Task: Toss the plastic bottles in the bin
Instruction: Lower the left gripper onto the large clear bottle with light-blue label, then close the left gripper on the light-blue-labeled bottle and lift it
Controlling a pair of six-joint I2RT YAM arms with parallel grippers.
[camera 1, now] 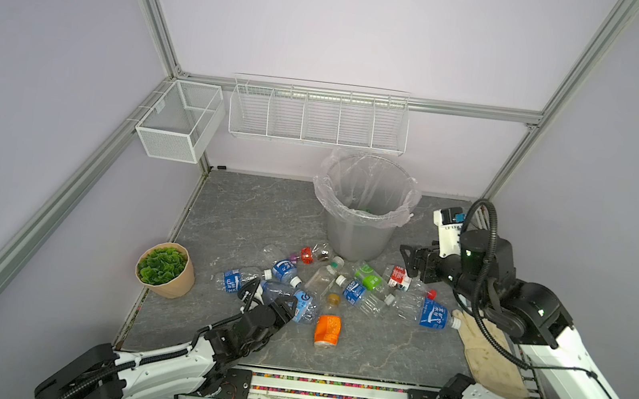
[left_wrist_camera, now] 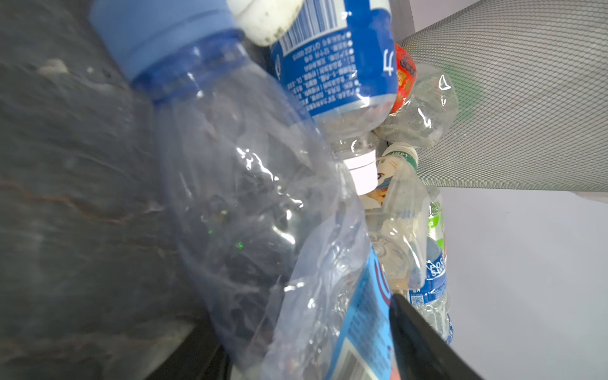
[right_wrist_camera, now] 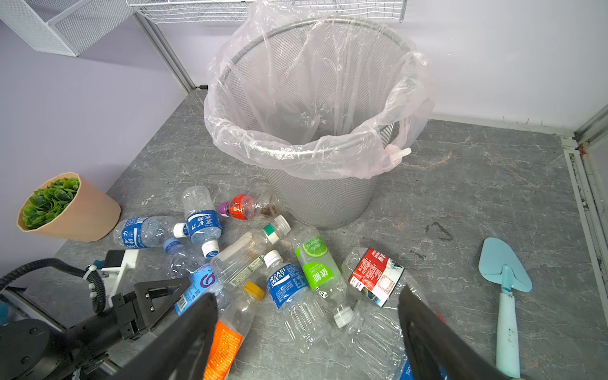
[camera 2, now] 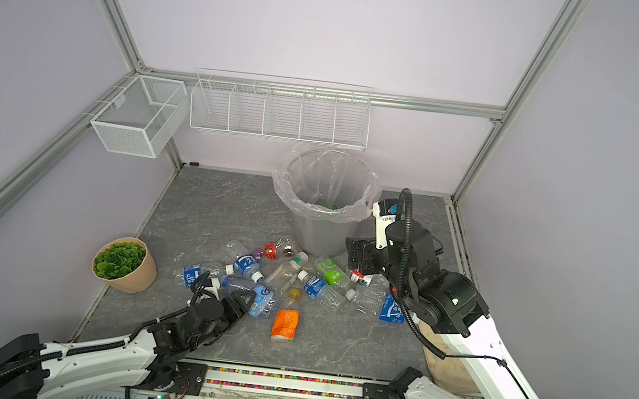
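Bracketing the crushed blue-capped bottle (camera 1: 307, 309), lying slantwise between its jaws, the nearer left end effector (camera 1: 272, 294); clenched or not, cannot tell.

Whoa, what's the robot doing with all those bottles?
It is tidying plastic bottles into the bin. The left gripper is partly open around a crumpled blue-capped bottle, which lies on the table at the edge of the pile. The right gripper hangs open and empty over the other bottles, beside the bin. Most bottles are not in yet.
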